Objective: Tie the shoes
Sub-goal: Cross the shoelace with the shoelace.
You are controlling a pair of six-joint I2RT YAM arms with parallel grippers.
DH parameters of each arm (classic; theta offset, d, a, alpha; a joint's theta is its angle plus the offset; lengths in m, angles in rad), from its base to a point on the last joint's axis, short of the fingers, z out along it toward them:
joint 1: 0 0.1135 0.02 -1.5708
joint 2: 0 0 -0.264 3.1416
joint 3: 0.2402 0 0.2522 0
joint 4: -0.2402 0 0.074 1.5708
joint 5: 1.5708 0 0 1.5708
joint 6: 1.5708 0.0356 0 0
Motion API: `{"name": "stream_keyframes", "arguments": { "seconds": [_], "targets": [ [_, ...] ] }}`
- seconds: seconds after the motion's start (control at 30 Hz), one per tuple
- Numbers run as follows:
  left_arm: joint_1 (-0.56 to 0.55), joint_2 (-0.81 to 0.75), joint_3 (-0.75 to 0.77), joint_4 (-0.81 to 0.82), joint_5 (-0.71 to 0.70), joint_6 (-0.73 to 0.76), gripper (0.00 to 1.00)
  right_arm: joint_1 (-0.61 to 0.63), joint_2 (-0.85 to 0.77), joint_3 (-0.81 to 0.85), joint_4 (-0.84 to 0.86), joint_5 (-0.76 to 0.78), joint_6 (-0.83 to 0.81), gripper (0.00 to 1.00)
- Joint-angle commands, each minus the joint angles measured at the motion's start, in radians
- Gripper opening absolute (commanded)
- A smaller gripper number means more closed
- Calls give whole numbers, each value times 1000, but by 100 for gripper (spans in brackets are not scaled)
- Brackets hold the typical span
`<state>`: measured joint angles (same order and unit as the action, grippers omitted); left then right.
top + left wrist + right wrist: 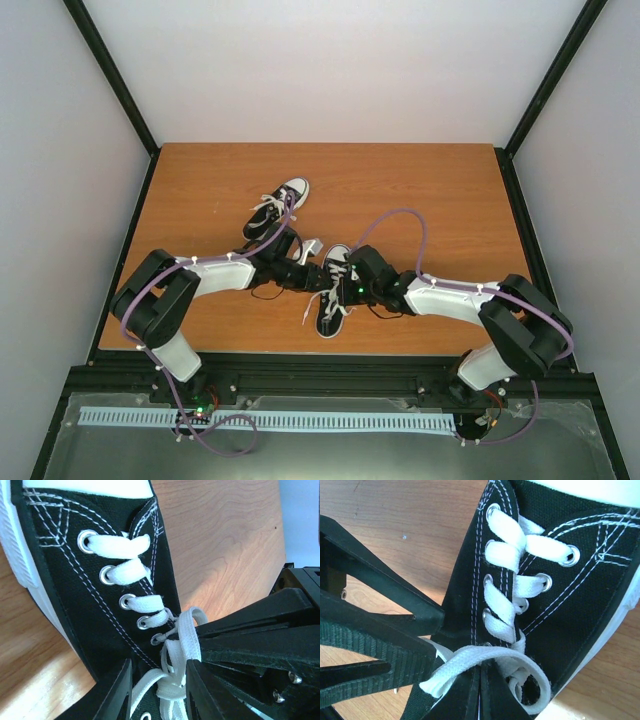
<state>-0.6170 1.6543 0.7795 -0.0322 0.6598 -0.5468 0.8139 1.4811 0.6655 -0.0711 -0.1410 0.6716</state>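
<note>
near shoe [333, 293]: front of counter [420, 190], between both arms
laces [175, 650]: threaded, ends loose, no bow
left tool [159, 695]: part open around the laces near the top eyelets
right tool [480, 680]: pressed together on a loop of the laces
far shoe [280, 208]: behind, looks untied
remaining: both bows

Left arm [215, 275], right arm [445, 298]: white shell forearms, bulky black joint housings; purple cables [400, 213] run along both, held by white zip ties [480, 289]; green LED [358, 291] on right wrist; left gripper [159, 672] fingers [119, 692] matt black, one pad [370, 640] ribbed; right gripper [480, 680] body carries silver screws [295, 678].
</note>
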Motion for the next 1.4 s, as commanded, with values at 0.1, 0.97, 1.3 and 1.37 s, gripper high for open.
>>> {"name": "stream_keyframes", "arguments": {
  "seconds": [0.1, 0.97, 1.3, 1.37],
  "targets": [
    [7, 15, -14, 70, 53, 4, 32, 3, 18, -1, -14, 29, 10, 3],
    [7, 65, 8, 171, 115, -33, 17, -11, -15, -48, 87, -25, 27, 3],
    [7, -37, 27, 28, -152, -24, 34, -13, -29, -55, 80, 2, 36, 3],
    [7, -36, 33, 7, -176, -27, 34, -13, -31, -58, 80, 3, 37, 3]
  ]
}}
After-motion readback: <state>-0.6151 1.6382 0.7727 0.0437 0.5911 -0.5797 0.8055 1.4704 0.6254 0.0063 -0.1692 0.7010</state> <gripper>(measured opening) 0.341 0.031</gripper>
